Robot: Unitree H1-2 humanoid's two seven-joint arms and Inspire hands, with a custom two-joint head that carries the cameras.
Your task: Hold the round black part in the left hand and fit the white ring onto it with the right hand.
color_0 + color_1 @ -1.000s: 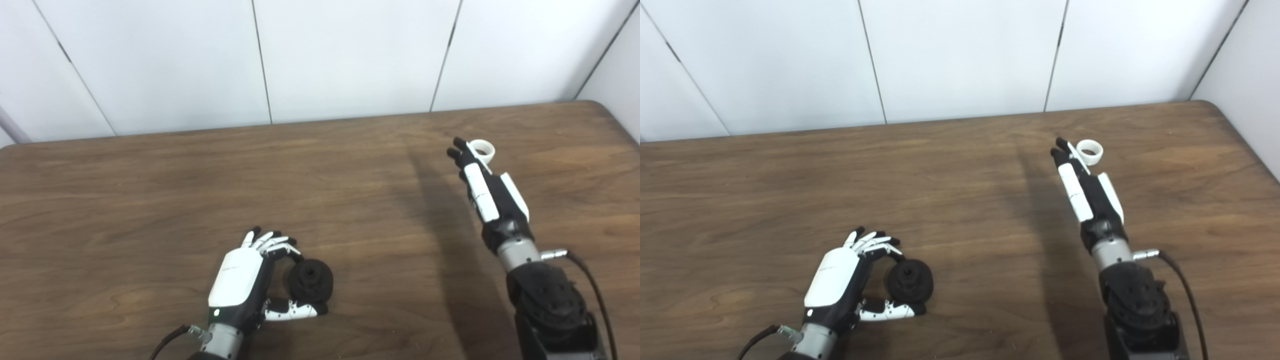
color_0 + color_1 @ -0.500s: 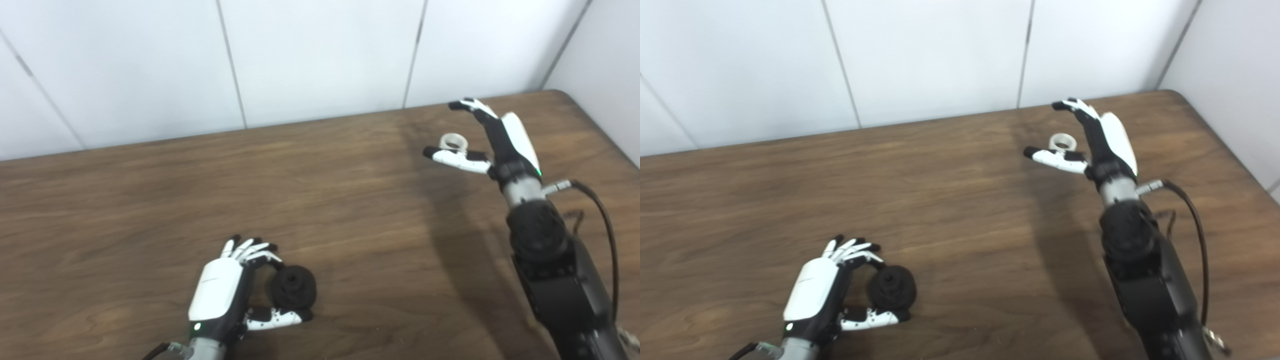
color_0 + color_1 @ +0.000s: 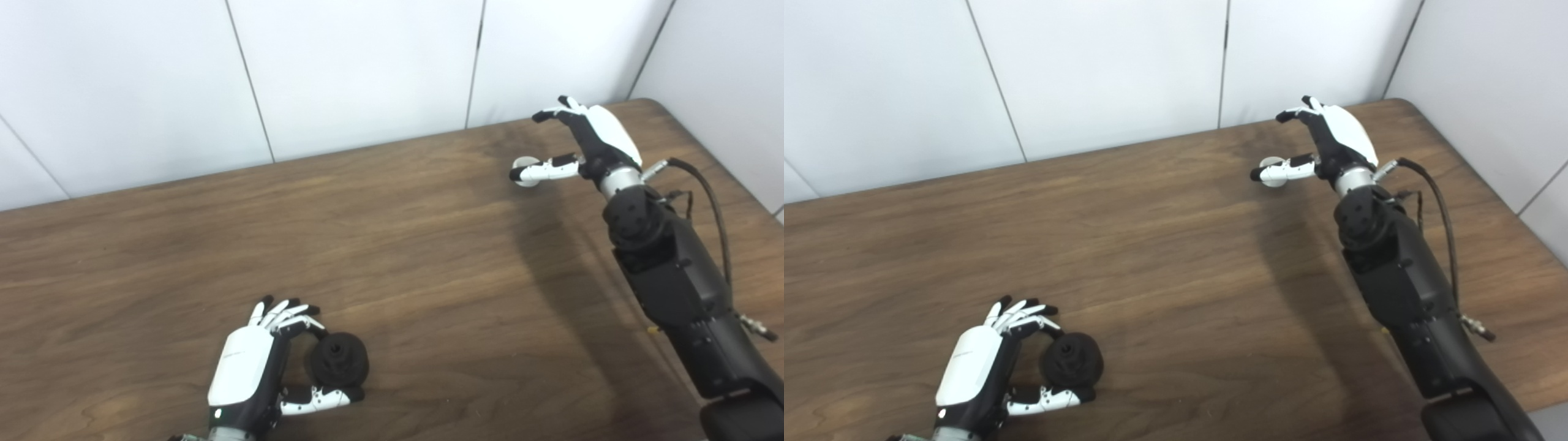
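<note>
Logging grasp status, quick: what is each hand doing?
Left hand: shut on the round black part.
Right hand: open, by the white ring.

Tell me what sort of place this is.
Probably a lab or test bay rather than a home: a bare wooden table stands against plain white wall panels, and the only items are a round black part and a white ring.

White ring (image 3: 524,164) mostly hidden behind right hand (image 3: 585,144) thumb, contact unclear, left hand (image 3: 257,364) wrist cut off at bottom edge, its thumb along round black part (image 3: 339,366) near side, grip uncertain, right forearm cropped below.
</note>
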